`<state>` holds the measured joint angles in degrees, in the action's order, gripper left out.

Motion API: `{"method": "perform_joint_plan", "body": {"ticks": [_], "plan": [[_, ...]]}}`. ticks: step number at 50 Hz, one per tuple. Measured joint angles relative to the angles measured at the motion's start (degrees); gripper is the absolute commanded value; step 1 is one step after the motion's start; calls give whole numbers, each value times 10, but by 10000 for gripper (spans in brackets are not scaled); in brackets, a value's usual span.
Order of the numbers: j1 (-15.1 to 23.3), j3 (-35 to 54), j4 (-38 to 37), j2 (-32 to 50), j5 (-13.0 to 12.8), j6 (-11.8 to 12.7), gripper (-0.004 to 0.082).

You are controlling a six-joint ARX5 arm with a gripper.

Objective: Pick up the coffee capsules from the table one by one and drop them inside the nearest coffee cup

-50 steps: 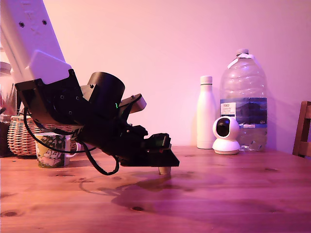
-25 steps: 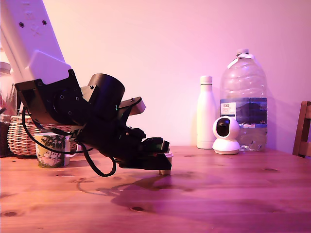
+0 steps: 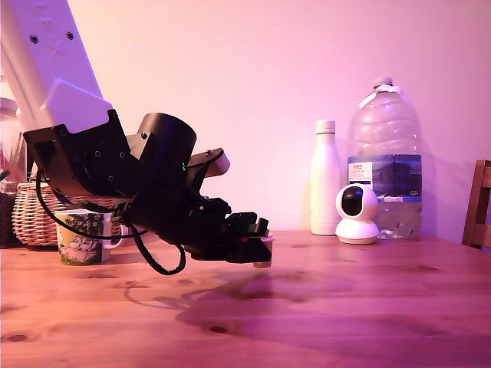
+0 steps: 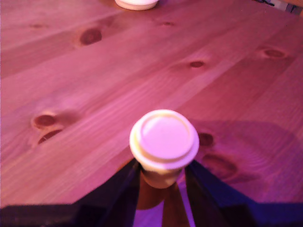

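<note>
Gripper (image 3: 259,247), frame centre: pinching capsule (image 4: 164,142) under its rim, clear of table (image 3: 345,307). Risk: capsule slipping before reaching mug (image 3: 80,238), lower left.

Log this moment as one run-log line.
phase: lift | end effector: shut on coffee capsule | capsule: upright, just clear of table | mug: by basket, exterior view's left | next: carry to mug
</note>
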<state>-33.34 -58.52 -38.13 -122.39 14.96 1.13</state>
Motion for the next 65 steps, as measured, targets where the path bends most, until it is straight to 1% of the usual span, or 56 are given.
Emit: {"method": "perform_joint_plan", "body": {"ticks": [8, 14, 23, 27, 28, 31, 32, 33, 35, 44, 50, 58, 65], "plan": [[0, 0, 16, 0, 9, -1, 231], [0, 0, 41, 9, 10, -1, 231], [0, 0, 104, 67, 9, -2, 231], [0, 0, 135, 103, -2, -2, 231], [0, 0, 145, 111, -4, -14, 231], [0, 0, 173, 132, -17, -16, 231], [0, 0, 182, 139, -21, -29, 231], [0, 0, 191, 145, -26, -31, 231], [0, 0, 209, 155, -31, -31, 231], [12, 0, 261, 192, -38, -35, 231], [23, 5, 269, 229, -43, -37, 231], [41, 41, 266, 298, -59, -37, 231], [61, 76, 266, 337, -61, -37, 231]]}}
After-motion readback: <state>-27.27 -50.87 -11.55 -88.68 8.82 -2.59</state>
